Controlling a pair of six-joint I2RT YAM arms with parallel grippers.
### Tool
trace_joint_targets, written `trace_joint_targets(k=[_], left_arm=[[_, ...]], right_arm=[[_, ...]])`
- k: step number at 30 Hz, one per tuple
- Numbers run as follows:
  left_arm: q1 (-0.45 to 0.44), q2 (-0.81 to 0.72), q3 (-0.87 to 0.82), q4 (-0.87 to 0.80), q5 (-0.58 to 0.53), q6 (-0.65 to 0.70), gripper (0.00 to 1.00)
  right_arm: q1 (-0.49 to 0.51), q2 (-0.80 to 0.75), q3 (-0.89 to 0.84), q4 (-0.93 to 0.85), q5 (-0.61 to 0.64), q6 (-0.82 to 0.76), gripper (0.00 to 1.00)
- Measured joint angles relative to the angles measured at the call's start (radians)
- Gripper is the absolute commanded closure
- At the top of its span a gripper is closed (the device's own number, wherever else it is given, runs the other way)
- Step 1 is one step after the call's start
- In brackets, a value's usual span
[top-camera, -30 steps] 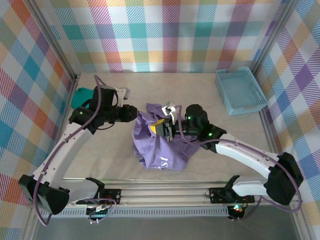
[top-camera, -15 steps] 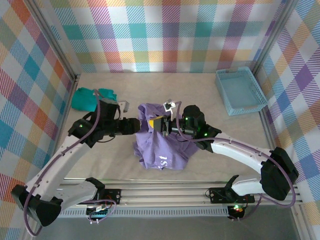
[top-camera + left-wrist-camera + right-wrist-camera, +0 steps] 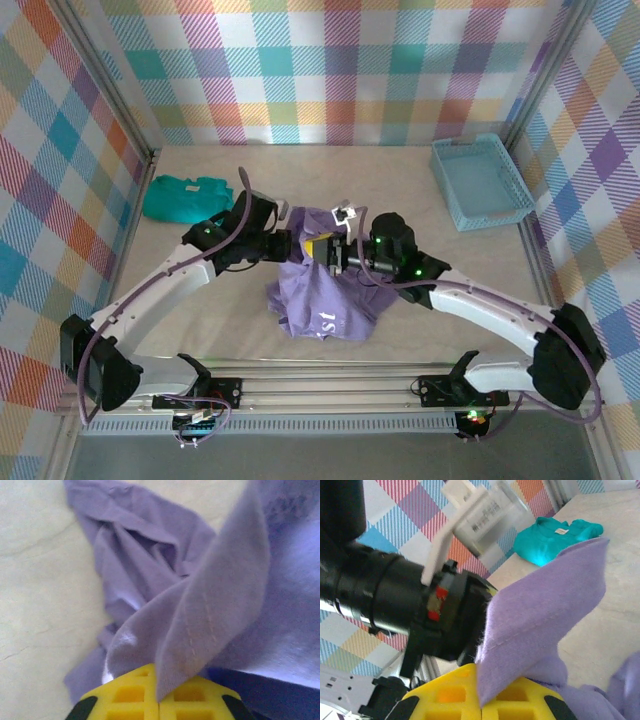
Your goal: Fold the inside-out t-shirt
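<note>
t-shirt: crumpled at counter centre, top edge lifted | left tool: pads pressed together, pinching a stitched fold of t-shirt | right tool: pinching another t-shirt fold, just beside left tool | teal garment: far-left corner

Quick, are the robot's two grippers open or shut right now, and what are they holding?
Left gripper: shut, pinching the purple t-shirt.
Right gripper: shut, pinching the same shirt.
</note>
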Motion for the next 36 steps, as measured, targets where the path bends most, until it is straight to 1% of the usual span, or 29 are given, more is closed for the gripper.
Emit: trace_joint_targets(k=[2, 5, 8, 10, 13, 16, 19, 21, 24, 27, 30, 33, 36], left_arm=[[0.015, -0.040, -0.007, 0.048, 0.072, 0.018, 1.00], [0.045, -0.140, -0.036, 0.121, 0.209, 0.034, 1.00], [0.059, -0.253, -0.079, 0.192, 0.373, 0.055, 1.00], [0.061, -0.311, -0.101, 0.232, 0.493, 0.073, 1.00], [0.061, -0.357, -0.122, 0.278, 0.644, 0.098, 1.00], [0.061, -0.372, -0.133, 0.309, 0.764, 0.126, 1.00], [0.061, -0.375, -0.138, 0.326, 0.846, 0.151, 1.00], [0.061, -0.375, -0.139, 0.332, 0.866, 0.164, 1.00], [0.061, -0.375, -0.139, 0.330, 0.860, 0.184, 1.00], [0.062, -0.363, -0.134, 0.314, 0.832, 0.212, 1.00], [0.062, -0.339, -0.129, 0.294, 0.809, 0.230, 1.00], [0.062, -0.307, -0.122, 0.271, 0.793, 0.240, 1.00], [0.062, -0.282, -0.111, 0.249, 0.783, 0.248, 1.00]], right_arm=[[-0.008, -0.053, -0.007, -0.061, 0.021, -0.040, 1.00], [-0.036, -0.131, -0.008, -0.145, 0.027, -0.101, 1.00], [-0.093, -0.200, -0.008, -0.207, -0.007, -0.147, 1.00], [-0.130, -0.230, -0.008, -0.240, -0.051, -0.172, 1.00], [-0.172, -0.243, -0.008, -0.282, -0.120, -0.195, 1.00], [-0.189, -0.232, -0.006, -0.317, -0.167, -0.198, 0.99], [-0.200, -0.197, 0.026, -0.382, -0.176, -0.198, 0.92], [-0.203, -0.161, 0.065, -0.438, -0.169, -0.203, 0.84], [-0.203, -0.135, 0.098, -0.505, -0.163, -0.238, 0.71], [-0.203, -0.160, 0.101, -0.557, -0.163, -0.298, 0.64], [-0.200, -0.232, 0.101, -0.574, -0.167, -0.364, 0.62], [-0.174, -0.306, 0.103, -0.553, -0.201, -0.426, 0.69], [-0.122, -0.316, 0.114, -0.523, -0.271, -0.475, 0.76]])
